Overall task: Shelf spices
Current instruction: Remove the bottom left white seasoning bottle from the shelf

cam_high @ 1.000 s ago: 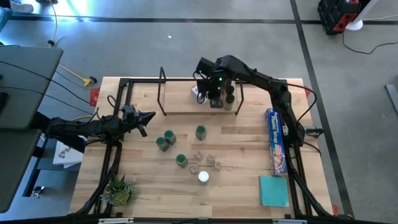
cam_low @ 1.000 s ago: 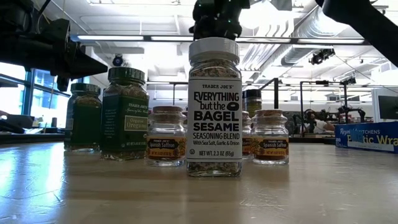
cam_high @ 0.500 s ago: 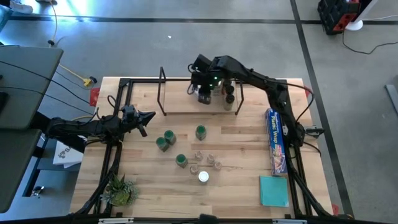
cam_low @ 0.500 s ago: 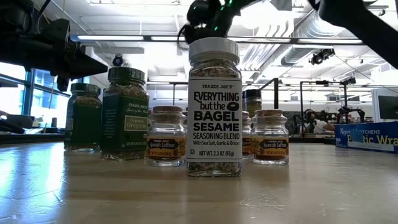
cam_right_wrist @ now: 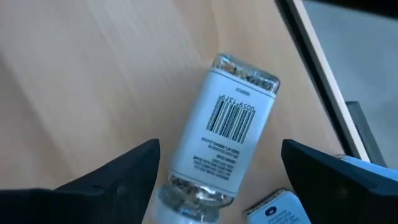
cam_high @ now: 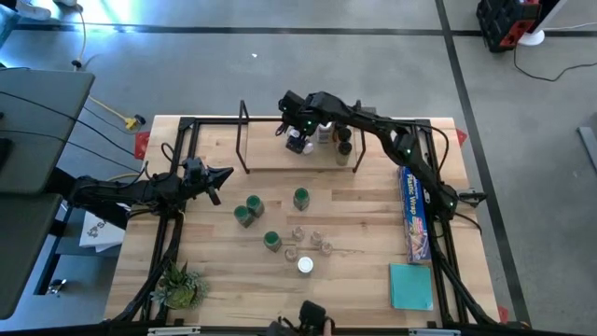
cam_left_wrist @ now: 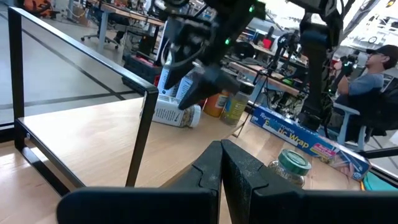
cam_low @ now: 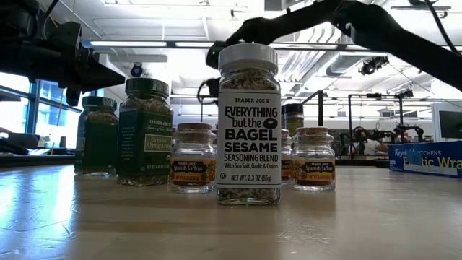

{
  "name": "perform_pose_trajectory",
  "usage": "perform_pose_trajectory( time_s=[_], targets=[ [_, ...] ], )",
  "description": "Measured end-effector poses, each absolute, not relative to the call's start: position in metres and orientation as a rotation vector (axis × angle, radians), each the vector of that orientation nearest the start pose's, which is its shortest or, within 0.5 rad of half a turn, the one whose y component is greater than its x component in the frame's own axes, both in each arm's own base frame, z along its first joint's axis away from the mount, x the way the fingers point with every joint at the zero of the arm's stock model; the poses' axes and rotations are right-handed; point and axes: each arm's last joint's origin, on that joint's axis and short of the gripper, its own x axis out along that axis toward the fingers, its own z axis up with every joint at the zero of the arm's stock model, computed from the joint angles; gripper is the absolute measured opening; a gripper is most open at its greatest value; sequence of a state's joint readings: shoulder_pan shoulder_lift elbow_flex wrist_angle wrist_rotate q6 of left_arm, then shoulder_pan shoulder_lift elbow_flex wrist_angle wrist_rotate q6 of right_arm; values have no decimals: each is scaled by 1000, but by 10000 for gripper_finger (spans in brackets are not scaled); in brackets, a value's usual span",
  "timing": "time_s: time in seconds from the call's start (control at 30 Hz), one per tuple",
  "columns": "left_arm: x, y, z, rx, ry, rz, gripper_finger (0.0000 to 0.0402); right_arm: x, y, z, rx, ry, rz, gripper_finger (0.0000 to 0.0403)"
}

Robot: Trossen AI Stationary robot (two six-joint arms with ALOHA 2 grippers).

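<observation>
My right arm is extended across the far side of the table, wrist angled down, with the right gripper (cam_high: 297,140) fully open and its fingers (cam_right_wrist: 124,174) spread wide. My left arm is held still above the table at the left edge; the left gripper (cam_high: 222,174) is closed.

A jar (cam_right_wrist: 219,135) lies toppled on the shelf (cam_high: 280,155), apparently beside upright jars (cam_high: 344,141); more jars (cam_high: 271,224) stand mid-desk (cam_high: 354,224).
</observation>
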State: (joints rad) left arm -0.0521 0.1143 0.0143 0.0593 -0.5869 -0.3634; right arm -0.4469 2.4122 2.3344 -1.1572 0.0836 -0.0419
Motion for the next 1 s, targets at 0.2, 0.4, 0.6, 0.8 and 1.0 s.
perform_pose_trajectory(
  time_s=[0.2,0.4,0.6,0.8,1.0],
  targets=[
    [100,11,165,-342,-59,535,5,451,-218,212,186,1278,-427,330],
    [100,11,165,-342,-59,536,5,454,-214,205,212,1298,-383,300],
    [100,11,165,-342,-58,536,5,458,-206,205,203,1295,-365,231],
    [100,11,165,-342,-59,535,5,458,-200,209,251,1302,-360,189],
    [100,11,165,-342,-58,535,5,446,-179,247,405,1277,-303,189]
  ],
)
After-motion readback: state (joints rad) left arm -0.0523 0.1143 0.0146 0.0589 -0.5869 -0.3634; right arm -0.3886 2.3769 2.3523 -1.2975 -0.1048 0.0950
